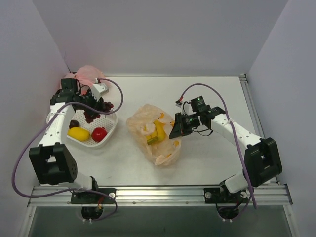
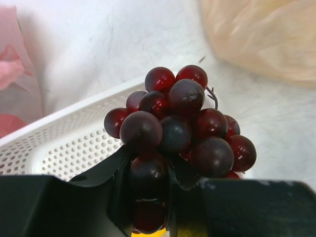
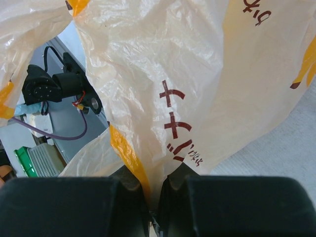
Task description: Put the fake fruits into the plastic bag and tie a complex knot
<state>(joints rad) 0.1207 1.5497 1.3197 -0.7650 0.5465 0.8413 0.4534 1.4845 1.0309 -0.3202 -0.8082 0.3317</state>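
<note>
The plastic bag [image 1: 155,134], pale orange with banana prints, lies at the table's middle with yellow fruit pieces [image 1: 159,130] showing inside. My right gripper [image 1: 176,129] is shut on the plastic bag's [image 3: 197,74] right edge, and the film is pinched between its fingers [image 3: 154,193]. A dark purple grape bunch [image 2: 177,128] is held up above the white mesh basket. My left gripper [image 2: 148,173] is shut on its lower grapes. From above, the left gripper [image 1: 97,104] and grape bunch [image 1: 93,114] are over the basket [image 1: 111,129]. A yellow fruit [image 1: 78,133] and a red fruit [image 1: 99,134] lie inside.
A plain pink tied bag [image 1: 89,74] lies behind the basket in the back left corner. A small dark fruit [image 1: 74,123] lies in the basket's left part. White walls close the table on the left, back and right. A metal rail [image 1: 158,193] runs along the near edge.
</note>
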